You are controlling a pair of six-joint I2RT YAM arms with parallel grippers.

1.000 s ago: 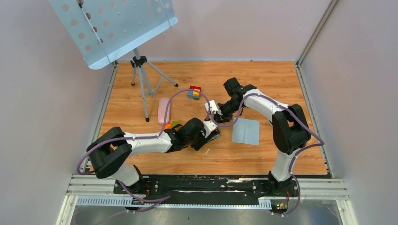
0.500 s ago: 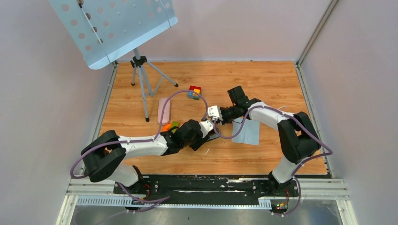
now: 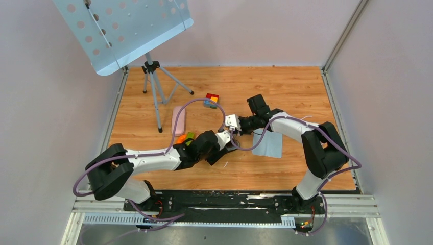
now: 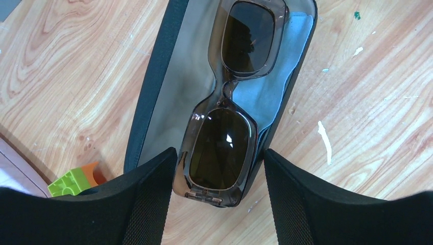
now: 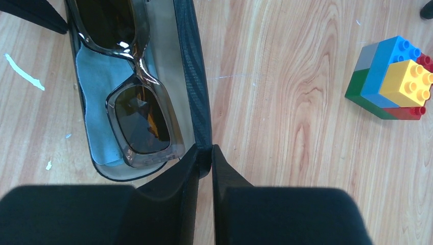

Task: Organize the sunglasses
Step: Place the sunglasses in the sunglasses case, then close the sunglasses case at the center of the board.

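Observation:
The sunglasses (image 4: 224, 148), with a brown translucent frame and dark brown lenses, lie folded inside an open black case (image 4: 153, 87) on a light blue cloth lining (image 4: 278, 97). My left gripper (image 4: 219, 168) is open, with one finger on each side of the near end of the case and glasses. In the right wrist view the sunglasses (image 5: 140, 120) lie in the case (image 5: 191, 66), and my right gripper (image 5: 205, 153) is shut on the case's raised black side wall. From the top, both grippers (image 3: 229, 144) (image 3: 234, 127) meet over the case, which is mostly hidden.
A light blue cloth (image 3: 267, 143) lies flat to the right of the grippers. A pink case (image 3: 178, 120) lies to the left. A stack of coloured bricks (image 5: 390, 76) stands behind, green and orange bricks (image 4: 71, 178) lie near the left arm, and a music stand tripod (image 3: 153, 81) is at the back left.
My right gripper has closed on the case's wall. My left gripper has opened wider.

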